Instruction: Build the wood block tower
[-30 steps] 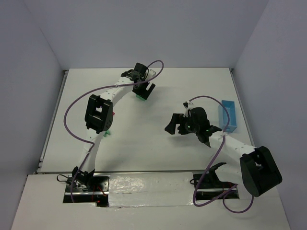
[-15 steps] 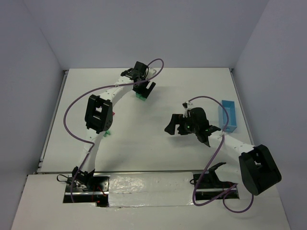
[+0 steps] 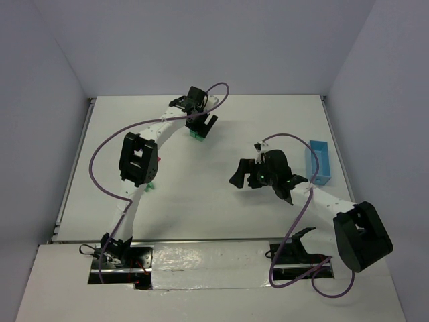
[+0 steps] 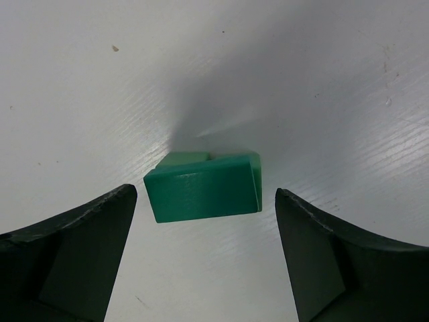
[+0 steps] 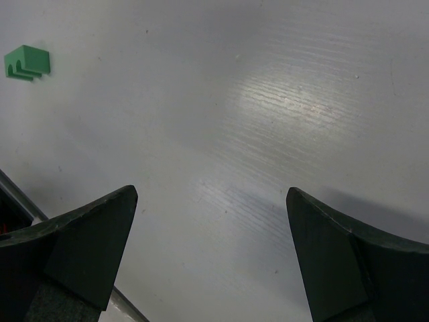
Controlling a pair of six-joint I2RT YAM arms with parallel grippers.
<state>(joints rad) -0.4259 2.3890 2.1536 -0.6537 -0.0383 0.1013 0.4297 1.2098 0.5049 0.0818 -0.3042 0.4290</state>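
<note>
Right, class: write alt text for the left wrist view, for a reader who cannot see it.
A small green painted wood block lies on the white table, centred between the two dark fingers of the open left end effector, touching neither.

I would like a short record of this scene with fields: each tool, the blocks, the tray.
left tool: open, straddling green block, gap on each side
right tool: open, empty, above bare table
second green block: lying on table, far from right tool
blue tray: near table's right edge
</note>
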